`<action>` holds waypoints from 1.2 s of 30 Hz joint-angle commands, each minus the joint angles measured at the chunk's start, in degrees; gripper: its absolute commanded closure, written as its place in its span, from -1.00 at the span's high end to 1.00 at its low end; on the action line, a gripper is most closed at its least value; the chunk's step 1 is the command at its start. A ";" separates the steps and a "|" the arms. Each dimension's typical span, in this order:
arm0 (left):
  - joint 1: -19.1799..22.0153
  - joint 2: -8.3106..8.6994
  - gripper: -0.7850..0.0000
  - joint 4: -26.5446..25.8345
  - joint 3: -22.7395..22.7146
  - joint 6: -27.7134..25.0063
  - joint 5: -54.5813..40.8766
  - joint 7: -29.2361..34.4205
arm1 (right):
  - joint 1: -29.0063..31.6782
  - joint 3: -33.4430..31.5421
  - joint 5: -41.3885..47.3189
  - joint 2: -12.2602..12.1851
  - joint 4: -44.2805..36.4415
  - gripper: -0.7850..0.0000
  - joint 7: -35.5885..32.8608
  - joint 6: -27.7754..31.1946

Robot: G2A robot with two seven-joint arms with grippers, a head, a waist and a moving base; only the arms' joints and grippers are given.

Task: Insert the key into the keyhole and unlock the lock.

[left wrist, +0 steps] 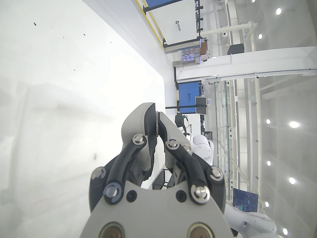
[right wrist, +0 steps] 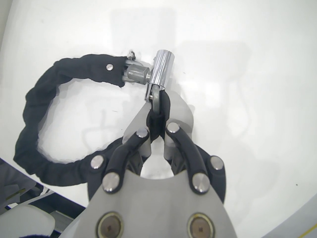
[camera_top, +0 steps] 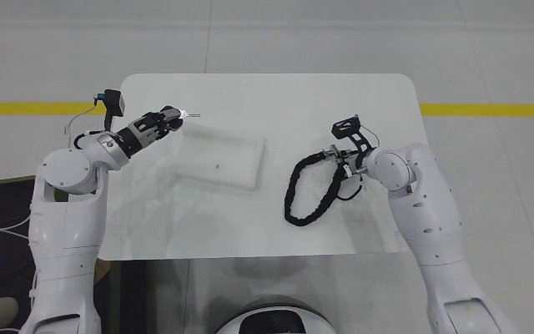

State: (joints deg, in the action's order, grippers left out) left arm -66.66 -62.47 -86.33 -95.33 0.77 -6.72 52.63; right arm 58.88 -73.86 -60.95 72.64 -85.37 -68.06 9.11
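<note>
Left gripper [left wrist: 156, 120] clamped on key [camera_top: 192, 114], near table's [camera_top: 250, 225] far-left corner. Right gripper [right wrist: 158, 111] clamped on chain lock [right wrist: 37, 115] on table's right half.

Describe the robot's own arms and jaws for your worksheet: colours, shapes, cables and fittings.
The left arm and right arm wear smooth, rounded white shells; the left wrist is black and silver. Each wrist carries a black camera bracket, thin cables trailing. The jaws are pale grey with black pads, driven by curved black links bolted with silver screws to a grey plate.
</note>
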 commanded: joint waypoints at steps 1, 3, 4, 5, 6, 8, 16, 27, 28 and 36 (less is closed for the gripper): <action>0.00 0.00 -1.00 0.00 0.00 0.00 0.00 0.00 | -0.08 -0.91 0.16 -0.13 -0.40 -1.00 0.34 -0.33; 0.00 0.00 -1.00 0.00 0.00 0.00 0.00 0.00 | -0.15 -2.12 0.71 -0.31 -0.93 -1.00 0.65 -0.68; 0.00 0.00 -1.00 0.00 0.00 0.00 0.00 0.00 | -0.14 -2.85 1.94 -0.36 -1.25 -1.00 1.10 -0.81; 0.00 0.00 -1.00 0.00 0.00 0.00 0.00 0.00 | -0.13 -3.58 3.54 -0.41 -1.45 -1.00 1.37 -0.72; 0.00 0.00 -1.00 0.00 0.00 0.00 0.00 0.00 | -0.21 -4.28 4.77 -0.49 -1.56 -1.00 1.49 -0.72; 0.00 0.00 -1.00 0.00 0.00 0.00 0.00 0.00 | -0.28 -5.50 6.86 -0.64 -1.87 -1.00 2.48 -0.63; 0.00 0.00 -1.00 0.00 0.00 0.00 0.00 0.00 | -0.23 -11.06 29.07 -1.24 0.69 -1.00 3.01 3.89; 0.00 0.00 -1.00 0.00 0.00 0.00 0.00 0.00 | -4.76 -12.33 69.60 -1.82 14.61 -1.00 -7.91 9.34; 0.00 0.00 -1.00 0.00 0.00 0.00 0.00 0.00 | -5.38 -12.00 73.46 -1.80 16.15 -1.00 -9.55 9.39; 0.00 0.00 -1.00 0.00 0.00 0.00 0.00 0.00 | -9.31 -8.27 98.53 -1.04 24.94 -1.00 -19.94 7.17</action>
State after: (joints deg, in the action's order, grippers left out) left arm -66.66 -62.47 -86.33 -95.33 0.77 -6.72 52.63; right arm 49.87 -82.67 32.98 71.45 -61.25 -87.18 17.00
